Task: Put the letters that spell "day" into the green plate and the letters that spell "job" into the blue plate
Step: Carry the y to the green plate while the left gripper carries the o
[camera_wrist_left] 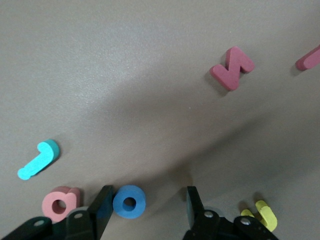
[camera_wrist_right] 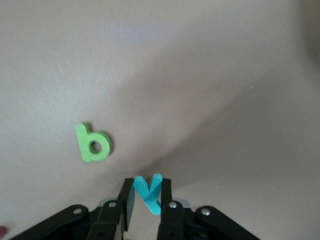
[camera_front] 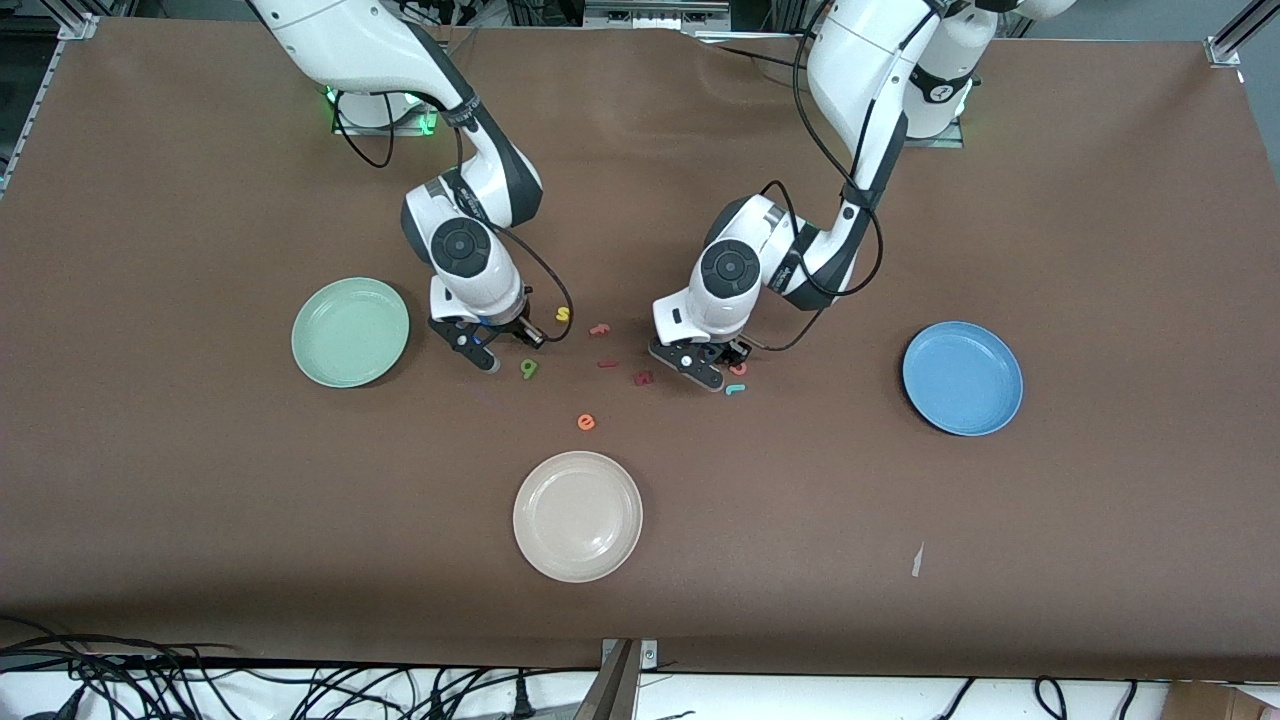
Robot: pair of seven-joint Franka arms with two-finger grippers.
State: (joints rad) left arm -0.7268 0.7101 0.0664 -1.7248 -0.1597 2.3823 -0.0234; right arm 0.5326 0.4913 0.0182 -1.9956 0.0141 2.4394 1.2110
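My right gripper (camera_wrist_right: 147, 187) is shut on the teal "y" (camera_wrist_right: 150, 194), low over the table between the green plate (camera_front: 350, 332) and the light green "b" (camera_front: 529, 369) (camera_wrist_right: 93, 143). My left gripper (camera_wrist_left: 149, 196) stands open around the blue "o" (camera_wrist_left: 129, 201), which touches one finger while the other finger stands apart. The pink "a" (camera_wrist_left: 60, 202) lies just outside that finger, with the teal "j" (camera_wrist_left: 40, 159) close by. In the front view the left gripper (camera_front: 705, 372) hides the "o". The blue plate (camera_front: 962, 378) lies toward the left arm's end.
A cream plate (camera_front: 577, 516) sits nearest the front camera. An orange "e" (camera_front: 586, 422), a yellow "s" (camera_front: 563, 314) and dark red letters (camera_front: 643, 378) lie between the grippers. A yellow letter (camera_wrist_left: 262, 214) peeks out beside the left gripper.
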